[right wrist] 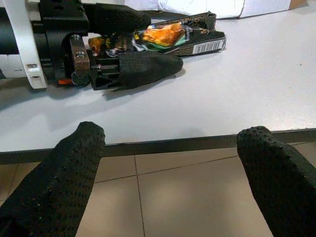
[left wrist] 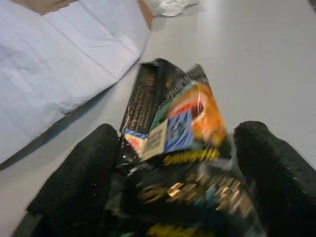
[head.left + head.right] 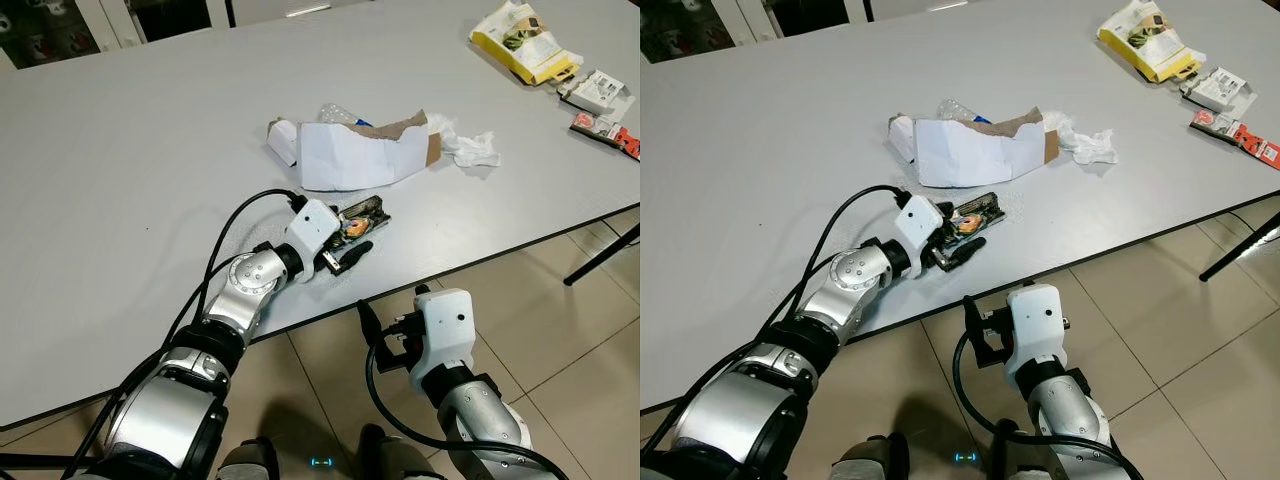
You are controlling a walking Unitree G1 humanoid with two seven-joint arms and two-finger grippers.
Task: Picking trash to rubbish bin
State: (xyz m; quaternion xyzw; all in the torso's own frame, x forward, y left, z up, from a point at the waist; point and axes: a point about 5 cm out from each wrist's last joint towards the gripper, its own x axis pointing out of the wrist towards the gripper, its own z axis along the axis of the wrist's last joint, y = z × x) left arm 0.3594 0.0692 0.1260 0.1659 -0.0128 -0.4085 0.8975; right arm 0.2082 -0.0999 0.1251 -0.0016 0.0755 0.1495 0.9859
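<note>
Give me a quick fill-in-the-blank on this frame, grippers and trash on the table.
1. The left gripper has its fingers around a dark snack ____.
2. The right gripper hangs over the ____, off the table edge.
3. The right gripper's fingers are ____.
4. The yellow bag lies at the table's far ____ corner.

Missing: wrapper; floor; open; right

A glossy, crinkled foil wrapper is seen between the matt, finely dotted black rubber fingers of the left pincer. Just beyond it, matt white paper with a torn brown cardboard edge is made out. The table is smooth, matt grey; the floor under the right pincer is of satin beige tiles.
</note>
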